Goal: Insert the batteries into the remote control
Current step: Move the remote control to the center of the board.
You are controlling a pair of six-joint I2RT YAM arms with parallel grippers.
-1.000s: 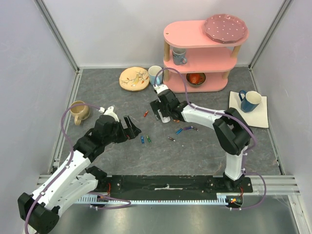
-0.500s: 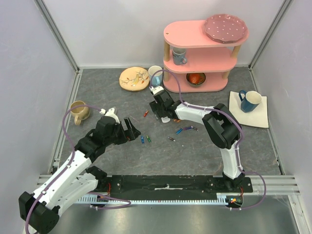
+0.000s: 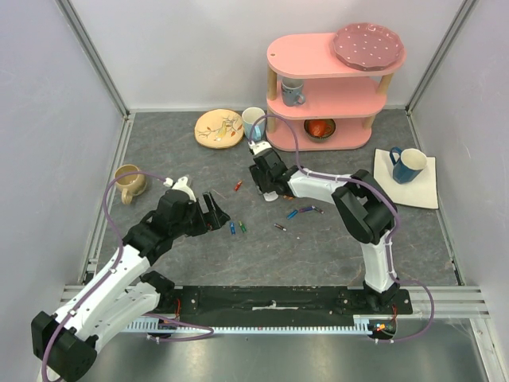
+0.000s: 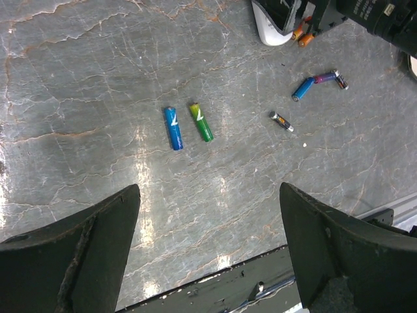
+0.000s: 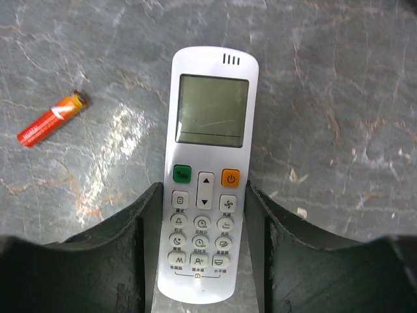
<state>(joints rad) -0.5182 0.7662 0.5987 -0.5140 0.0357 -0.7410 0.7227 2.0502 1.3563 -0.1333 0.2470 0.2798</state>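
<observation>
Right pincer [image 5: 203, 189] clamps the face-up remote control [image 5: 207, 169] near the middle of the desk [image 3: 159, 151], left pincer [image 4: 208, 189] hanging wide open, empty, above loose batteries [image 4: 172, 128]; next, probably, turning the remote over for loading.

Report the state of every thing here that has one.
remote control: face up on the table, held at its sides.
right gripper: shut on the remote control.
left gripper: open, holding nothing.
blue battery: lying loose.
green battery: lying loose, apart from the blue battery.
red battery: lying loose beside the remote control.
</observation>
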